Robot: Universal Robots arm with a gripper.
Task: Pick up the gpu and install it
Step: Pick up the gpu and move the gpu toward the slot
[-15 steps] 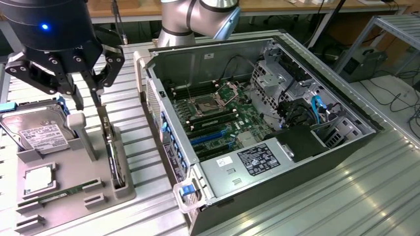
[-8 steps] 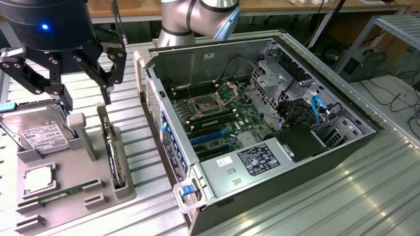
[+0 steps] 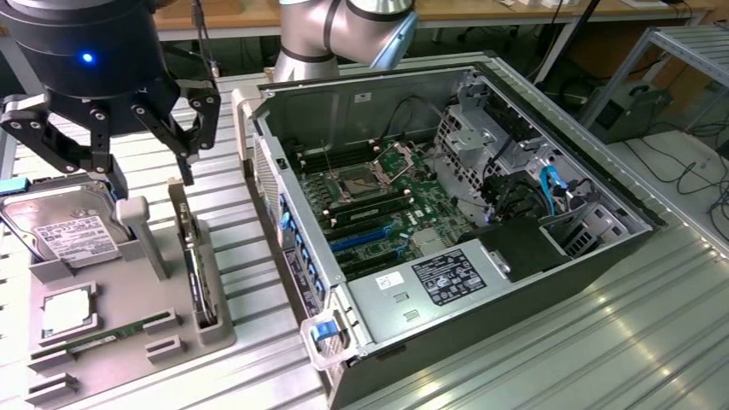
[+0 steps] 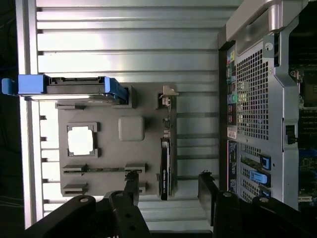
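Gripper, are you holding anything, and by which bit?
Nothing is held. The gripper hangs open above the gpu, which stands on edge in the gray tray.

Tool (image 3: 152, 166) points straight down, jaws spread wide; arm (image 3: 341, 30) bent at elbow behind it.

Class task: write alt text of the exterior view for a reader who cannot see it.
An open end effector hangs above the grey tray where the gpu stands on edge, untouched. At the exterior view's right lies an open computer case, motherboard exposed.
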